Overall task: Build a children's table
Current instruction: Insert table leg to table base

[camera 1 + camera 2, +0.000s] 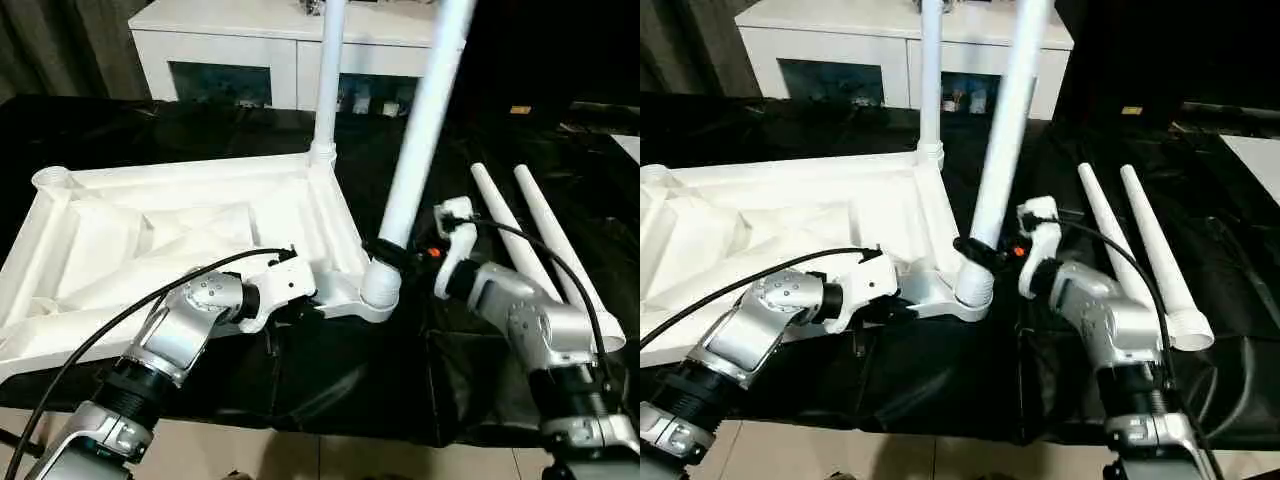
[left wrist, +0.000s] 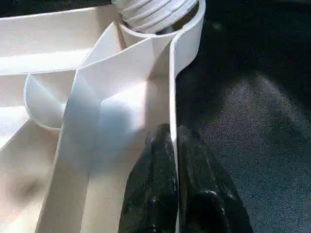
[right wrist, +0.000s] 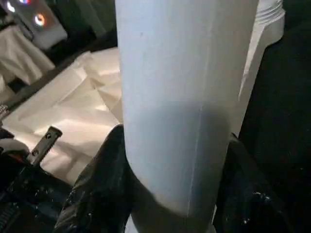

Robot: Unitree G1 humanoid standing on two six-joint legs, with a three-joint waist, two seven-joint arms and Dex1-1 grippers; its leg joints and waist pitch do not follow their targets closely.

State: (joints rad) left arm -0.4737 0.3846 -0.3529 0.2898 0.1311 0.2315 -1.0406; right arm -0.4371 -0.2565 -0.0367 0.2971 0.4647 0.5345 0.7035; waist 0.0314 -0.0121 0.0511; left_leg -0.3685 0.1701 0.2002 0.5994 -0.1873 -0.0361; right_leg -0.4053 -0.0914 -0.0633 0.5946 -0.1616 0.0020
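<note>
The white tabletop point(image 1: 190, 240) lies upside down on the black-covered bench point(image 1: 330, 370), ribbed underside facing up, and it reaches over towards the robot's left. One leg point(image 1: 328, 75) already stands upright in the far corner socket. A second leg point(image 1: 425, 130) sits in the near corner socket point(image 1: 381, 285), closest to the robot, and it leans away to the right rather than standing straight.

The left hand point(image 2: 174, 179) is pinched tight on the thin outer rim of the tabletop, one black finger on each side of the wall, just short of that near socket. The right hand point(image 1: 392, 251) has its two black fingers round the lower part of the leaning leg, just above the socket; the fingers stand about half apart with the tube between them, gripping it.

Two more legs point(image 1: 545, 245) lie flat on the bench to the right, side by side and almost touching, flared ends nearest the robot. Behind the bench stands a white cabinet point(image 1: 240, 45) with dark glass doors
</note>
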